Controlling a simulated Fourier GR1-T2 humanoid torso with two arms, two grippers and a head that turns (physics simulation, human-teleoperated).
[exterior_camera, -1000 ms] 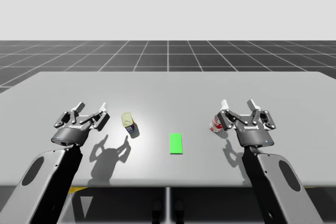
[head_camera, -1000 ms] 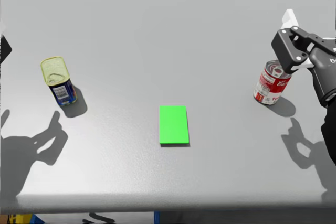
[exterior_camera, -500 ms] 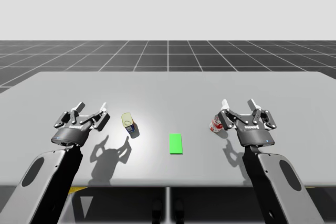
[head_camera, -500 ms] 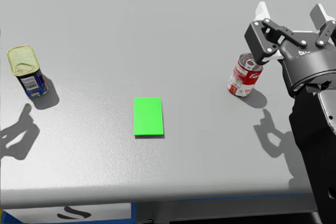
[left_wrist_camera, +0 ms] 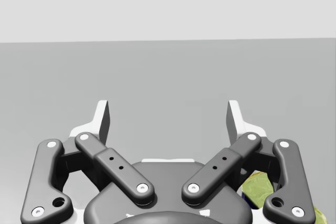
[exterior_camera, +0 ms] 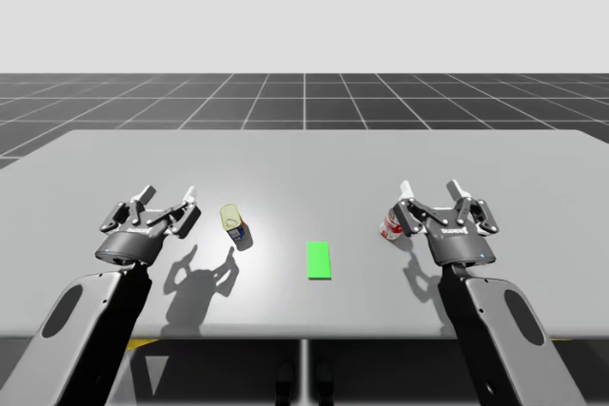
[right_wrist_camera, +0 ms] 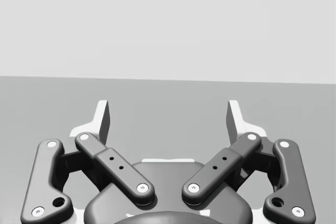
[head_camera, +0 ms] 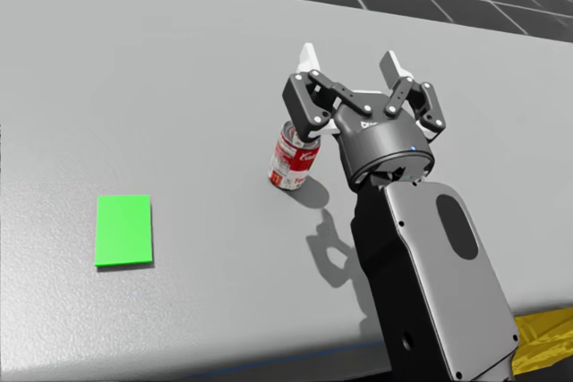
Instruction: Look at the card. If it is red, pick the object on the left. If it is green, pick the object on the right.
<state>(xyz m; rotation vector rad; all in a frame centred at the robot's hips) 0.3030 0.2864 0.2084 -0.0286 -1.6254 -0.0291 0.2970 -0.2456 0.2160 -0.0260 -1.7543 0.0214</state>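
Note:
A green card [exterior_camera: 319, 260] [head_camera: 124, 230] lies flat on the table, midway between two cans. To its left stands a blue can with a yellow top [exterior_camera: 235, 225], and a bit of it peeks out beside my left gripper [left_wrist_camera: 168, 116]. To the card's right a red and white can [exterior_camera: 390, 226] [head_camera: 295, 158] stands upright. My right gripper [exterior_camera: 431, 189] [head_camera: 354, 58] [right_wrist_camera: 168, 116] hovers open just right of that can, not touching it. My left gripper [exterior_camera: 166, 196] is open too, left of the blue can, with nothing between its fingers.
The grey table [exterior_camera: 304, 159] stretches wide behind the cans. Its front edge [head_camera: 224, 360] runs close below the card. A dark tiled floor lies beyond the far edge.
My head has turned right, so the card and red can sit further left in its view. Both arms have barely moved, and both grippers stay open.

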